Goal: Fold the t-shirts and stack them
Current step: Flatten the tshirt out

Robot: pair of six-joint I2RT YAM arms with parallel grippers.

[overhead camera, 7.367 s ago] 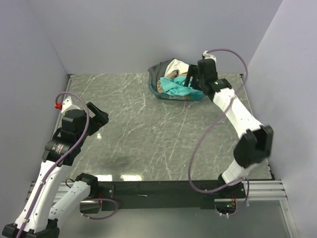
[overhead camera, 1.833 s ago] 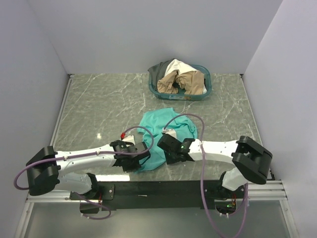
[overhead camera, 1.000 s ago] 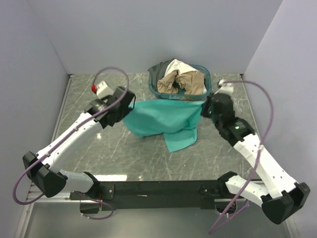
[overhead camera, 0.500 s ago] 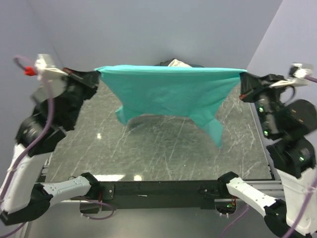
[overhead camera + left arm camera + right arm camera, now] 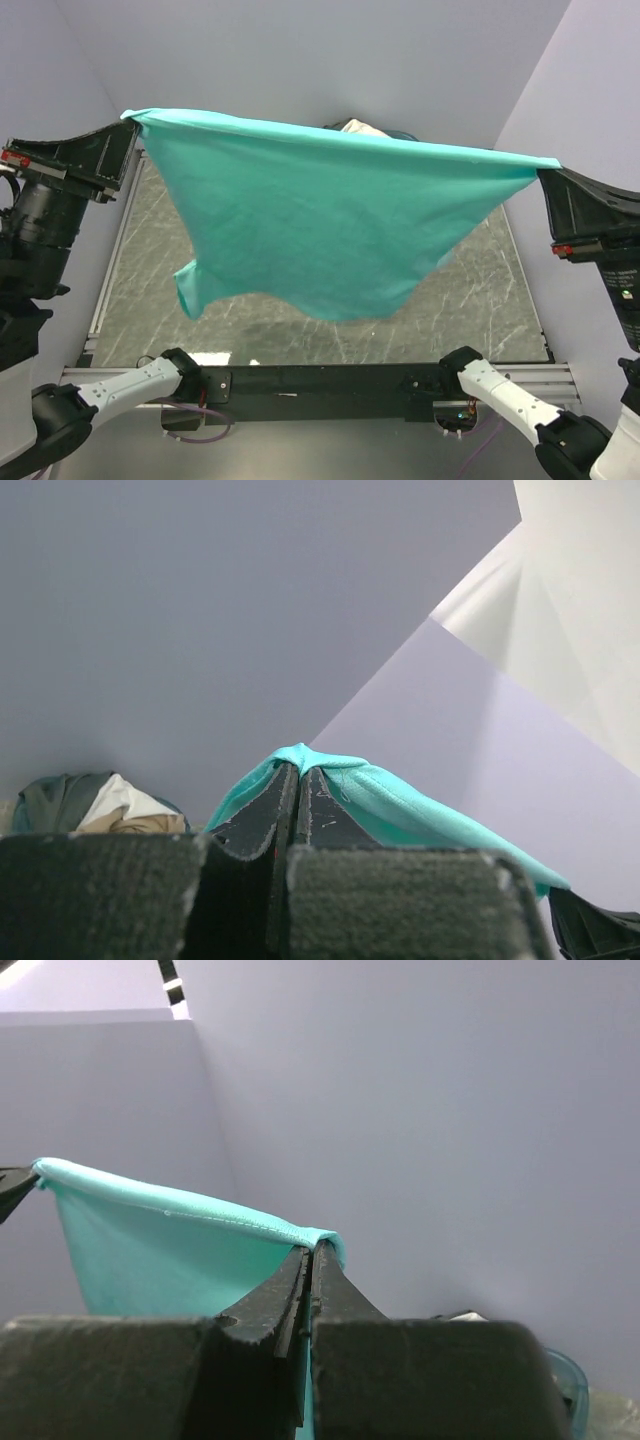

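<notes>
The left gripper (image 5: 126,126) and the right gripper (image 5: 546,172) are raised high, each with its jaws clamped on one end of the teal-green t-shirt (image 5: 320,220). The shirt's top edge is stretched between them and the rest hangs above the marbled tabletop (image 5: 480,290). Behind the shirt, by the far wall, a cream t-shirt (image 5: 358,127) peeks out.

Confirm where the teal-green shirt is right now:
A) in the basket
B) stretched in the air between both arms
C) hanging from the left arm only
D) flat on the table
B: the teal-green t-shirt spans the air above the table, with one corner pinched in the left fingers and the opposite corner pinched in the right fingers.
</notes>
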